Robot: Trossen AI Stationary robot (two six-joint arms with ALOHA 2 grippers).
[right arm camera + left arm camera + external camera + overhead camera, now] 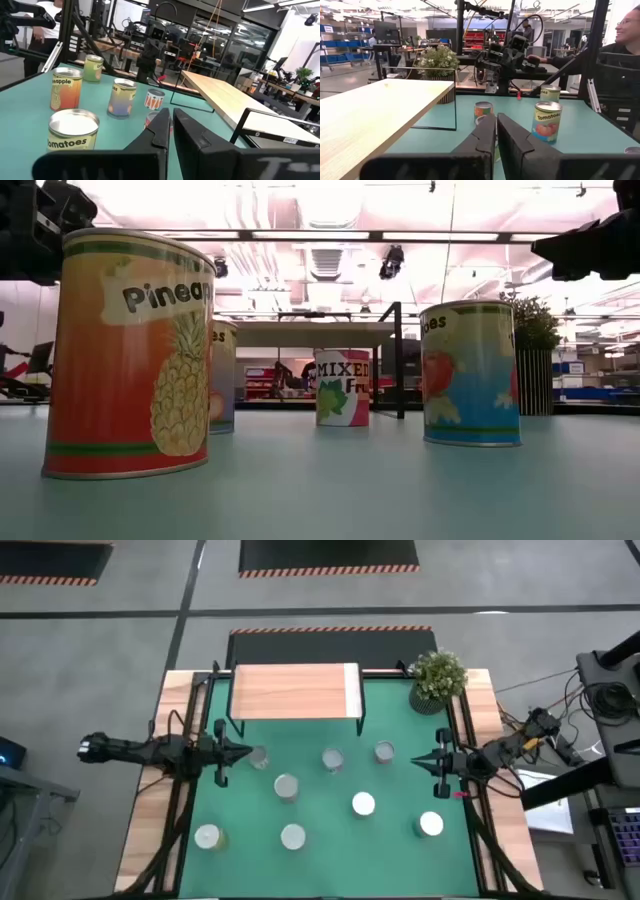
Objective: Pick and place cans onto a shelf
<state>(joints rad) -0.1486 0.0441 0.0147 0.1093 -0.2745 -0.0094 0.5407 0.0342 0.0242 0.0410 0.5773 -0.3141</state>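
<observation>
Both dark grippers, left (pixel 243 751) and right (pixel 417 759), are hovering closed and empty beside silvery-topped labelled cans (pixel 286 787) below the light wooden shelf (pixel 294 691)

Eight cans (pixel 287 787) stand on the green surface (pixel 400 860). There is one shelf (pixel 293 691) and one potted plant (pixel 437 679). Two arms reach in.

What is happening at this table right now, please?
A two-armed robot is set to move cans onto the wooden shelf, but nothing is held yet. The left tool and the right tool are both shut and empty, pointing inward from the table's two sides. Eight cans stand on the green mat, among them a pineapple can and a tomatoes can. The shelf top is bare. A potted plant sits in the far right corner.
</observation>
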